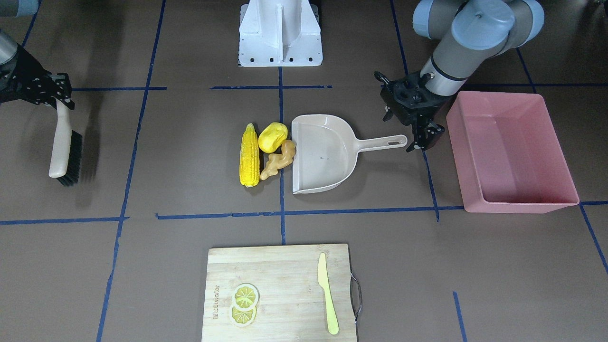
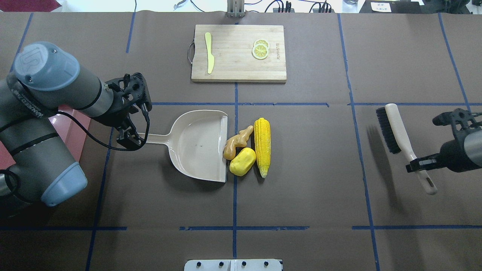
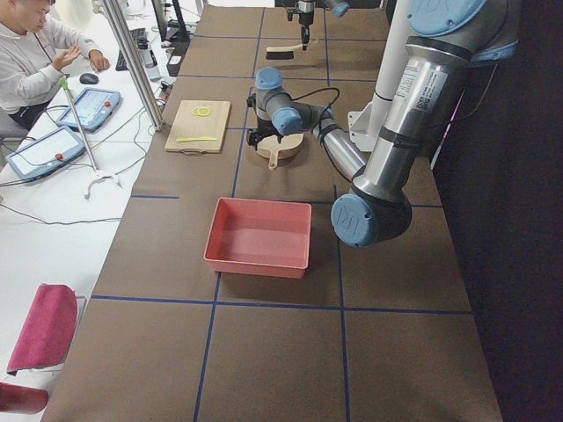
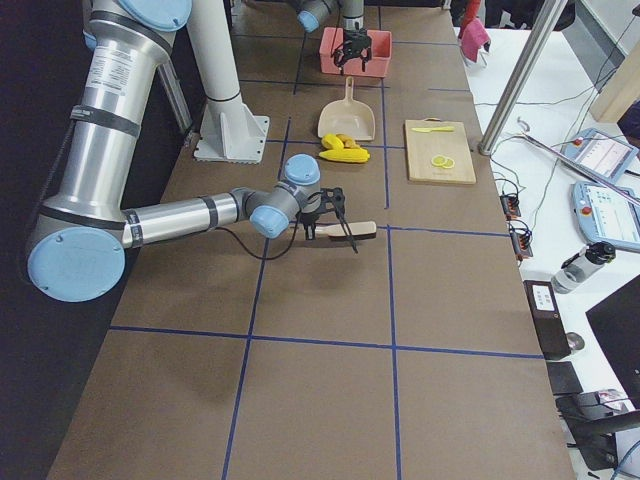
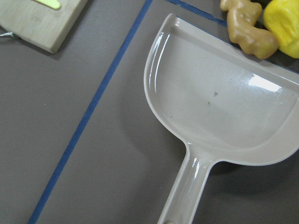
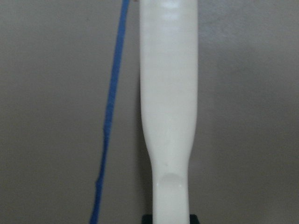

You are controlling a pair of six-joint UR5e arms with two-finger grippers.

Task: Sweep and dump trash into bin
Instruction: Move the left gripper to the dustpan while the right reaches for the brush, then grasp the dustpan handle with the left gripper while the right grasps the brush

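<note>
- Seen from overhead, the three pieces of trash lie bunched near the centre of the table [image 2: 301, 188]. The corn cob [image 2: 262, 145] runs from 12 to 6 o'clock, with the ginger root [image 2: 235, 145] and the potato-like piece [image 2: 243, 162] tucked in at its 9 o'clock side.
- A beige dustpan [image 2: 196, 143] sits flat at 9 o'clock of the cluster, its open lip turned toward the toys. The ginger root touches that lip and the potato-like piece lies just beside it.
- The dustpan's handle points to 9 o'clock, and the left gripper [image 2: 131, 142] hangs at its tip. Its fingers are spread wide, not closed on the handle.
- The pink bin [image 1: 522, 206] stands upright on the table farther out at 9 o'clock, beyond the left gripper and apart from the handle. Overhead, the left arm hides most of it.
- The right gripper [image 2: 416, 164] is clamped on the pale handle of a brush [image 2: 391, 128], well apart at 3 o'clock of the trash. The dark bristles run along the side facing the cluster, and a shadow falls on the table beside them.
- At 12 o'clock, a wooden cutting board [image 2: 239, 67] carries a yellow-green knife [image 2: 209, 52] and two lemon slices [image 2: 260, 49].
</note>
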